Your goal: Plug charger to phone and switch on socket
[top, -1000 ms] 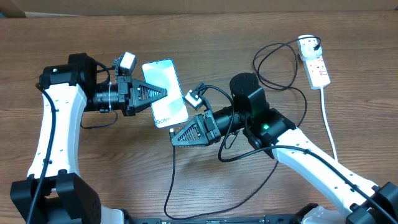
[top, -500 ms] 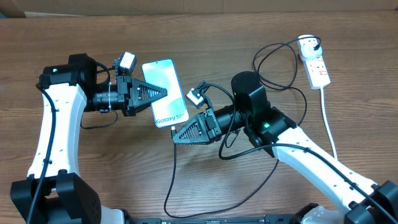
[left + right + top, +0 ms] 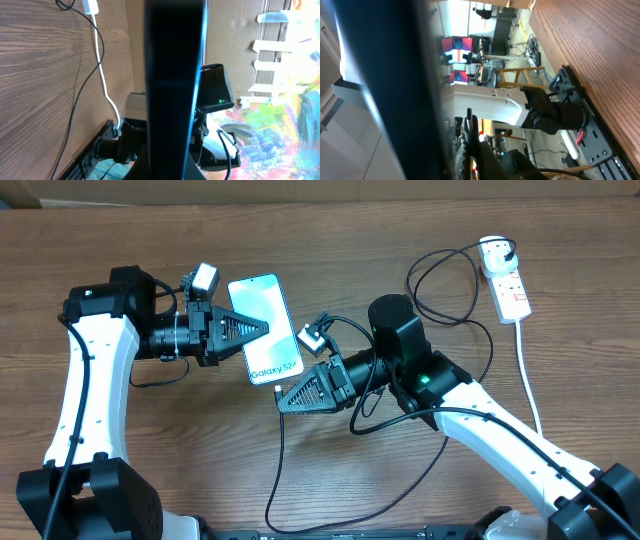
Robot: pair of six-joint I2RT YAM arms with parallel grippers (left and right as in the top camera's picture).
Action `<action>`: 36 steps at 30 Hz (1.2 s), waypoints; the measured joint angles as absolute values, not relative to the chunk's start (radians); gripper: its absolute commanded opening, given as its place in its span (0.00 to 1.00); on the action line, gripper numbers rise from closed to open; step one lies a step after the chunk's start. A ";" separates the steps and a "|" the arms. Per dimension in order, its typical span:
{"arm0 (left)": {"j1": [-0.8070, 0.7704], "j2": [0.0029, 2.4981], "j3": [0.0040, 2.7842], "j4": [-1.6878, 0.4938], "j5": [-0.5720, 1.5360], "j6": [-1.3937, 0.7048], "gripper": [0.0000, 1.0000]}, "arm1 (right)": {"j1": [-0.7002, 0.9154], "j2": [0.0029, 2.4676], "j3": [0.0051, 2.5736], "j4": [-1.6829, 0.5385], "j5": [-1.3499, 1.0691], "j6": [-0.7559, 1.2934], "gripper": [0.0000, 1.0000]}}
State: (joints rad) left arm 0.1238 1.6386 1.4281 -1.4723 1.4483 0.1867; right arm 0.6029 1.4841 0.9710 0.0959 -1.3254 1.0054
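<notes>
At centre-left, the left gripper (image 3: 264, 328) clamped the slim, probably slippery teal-screened smartphone (image 3: 273, 343) by its long edge; just below, the right gripper (image 3: 280, 398) pinched the limp thin black charger cable (image 3: 277, 450) near its tip.

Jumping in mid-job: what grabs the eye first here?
The lit phone stands out at centre, pinched at its side by the left gripper. Right below, the right gripper holds the black charger tip at the phone's lower end. The white socket lies far right.
</notes>
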 measured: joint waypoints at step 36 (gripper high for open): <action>0.124 1.639 1.428 -1.468 1.452 0.187 0.04 | 0.584 1.484 0.971 0.222 -1.383 1.083 0.04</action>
